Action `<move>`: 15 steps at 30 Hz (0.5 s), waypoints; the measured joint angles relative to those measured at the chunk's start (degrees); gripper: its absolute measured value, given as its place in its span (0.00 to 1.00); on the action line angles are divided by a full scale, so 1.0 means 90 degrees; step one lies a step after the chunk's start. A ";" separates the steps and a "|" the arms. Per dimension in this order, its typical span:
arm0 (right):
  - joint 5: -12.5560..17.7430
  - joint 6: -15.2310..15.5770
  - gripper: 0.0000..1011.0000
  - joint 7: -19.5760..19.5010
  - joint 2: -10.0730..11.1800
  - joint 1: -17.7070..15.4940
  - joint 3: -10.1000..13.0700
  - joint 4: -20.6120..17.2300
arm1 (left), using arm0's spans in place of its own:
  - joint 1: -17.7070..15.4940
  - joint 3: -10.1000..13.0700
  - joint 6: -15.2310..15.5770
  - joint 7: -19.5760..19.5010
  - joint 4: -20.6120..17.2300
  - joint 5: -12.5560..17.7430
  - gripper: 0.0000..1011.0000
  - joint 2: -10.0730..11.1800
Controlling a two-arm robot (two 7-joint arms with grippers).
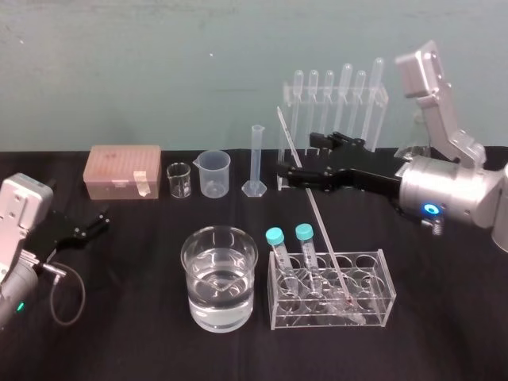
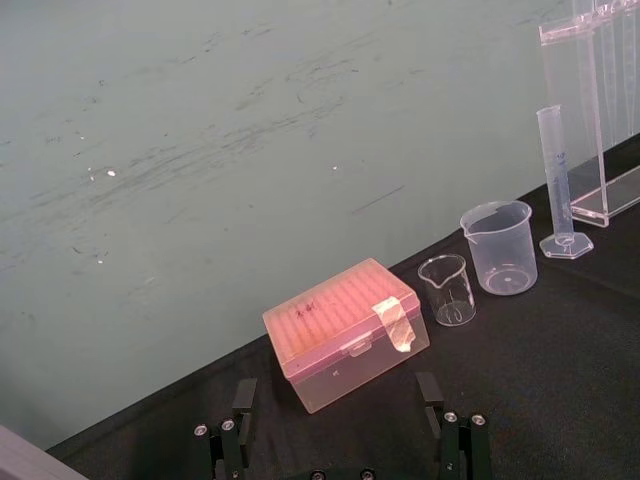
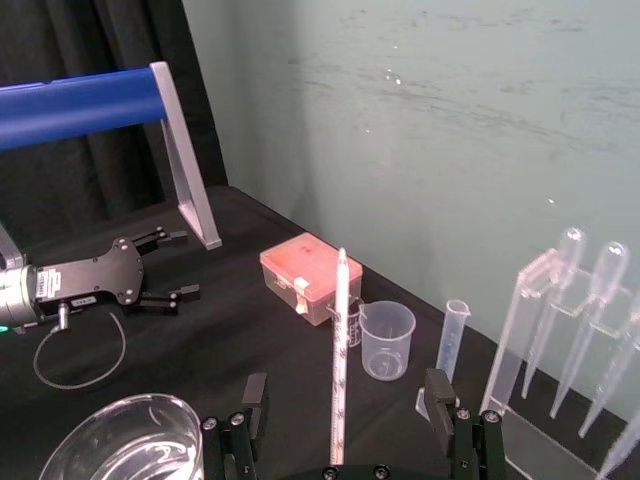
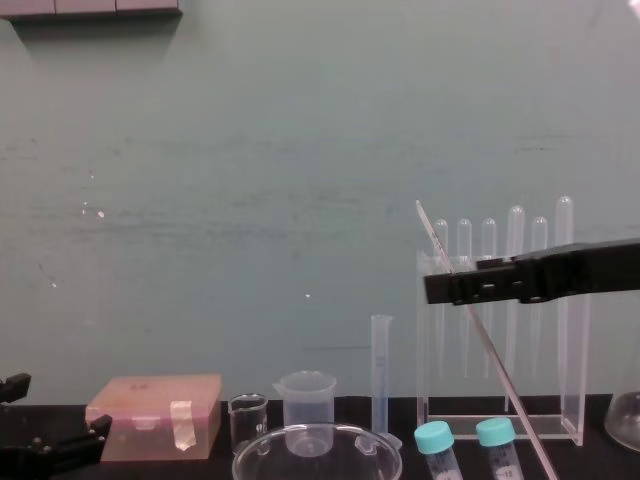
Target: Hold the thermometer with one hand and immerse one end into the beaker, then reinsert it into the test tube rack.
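My right gripper (image 1: pixel 295 156) hangs spread wide, one finger on each side of the leaning thermometer (image 1: pixel 321 230) without touching it, its lower end in the low test tube rack (image 1: pixel 386 274) just right of the beaker (image 1: pixel 198 262), while my left gripper (image 1: pixel 101 217) rests unclenched far left.

1. Short answer: nothing here really reads as a word, brand or number.
2. The pink box (image 2: pixel 345 330) has a dark handwritten scribble on its lid. It's too small to make out.
3. The thermometer (image 3: pixel 339 360) has dark scale ticks running along its stem, but I can't read any digits.
4. The measuring cylinder (image 2: pixel 558 175) has blue graduation marks, and the figures aren't legible.
5. The small glass beaker (image 2: pixel 447 290) shows a bit of dark print on its side in the right wrist view. It's unreadable too.
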 joint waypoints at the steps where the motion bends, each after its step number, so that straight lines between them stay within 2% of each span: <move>1: -0.0022 0.0007 0.99 0.0010 -0.0020 0.0037 -0.0028 0.0021 | 0.0000 0.0000 0.0000 0.0000 0.0000 0.0000 1.00 0.0000; 8: -0.0133 0.0062 0.99 0.0031 -0.0153 0.0219 -0.0196 0.0146 | 0.0000 0.0000 0.0000 0.0000 0.0000 0.0000 1.00 0.0000; 15: -0.0190 0.0064 0.99 0.0022 -0.0182 0.0249 -0.0237 0.0185 | 0.0000 0.0000 0.0000 0.0000 0.0000 0.0000 1.00 0.0000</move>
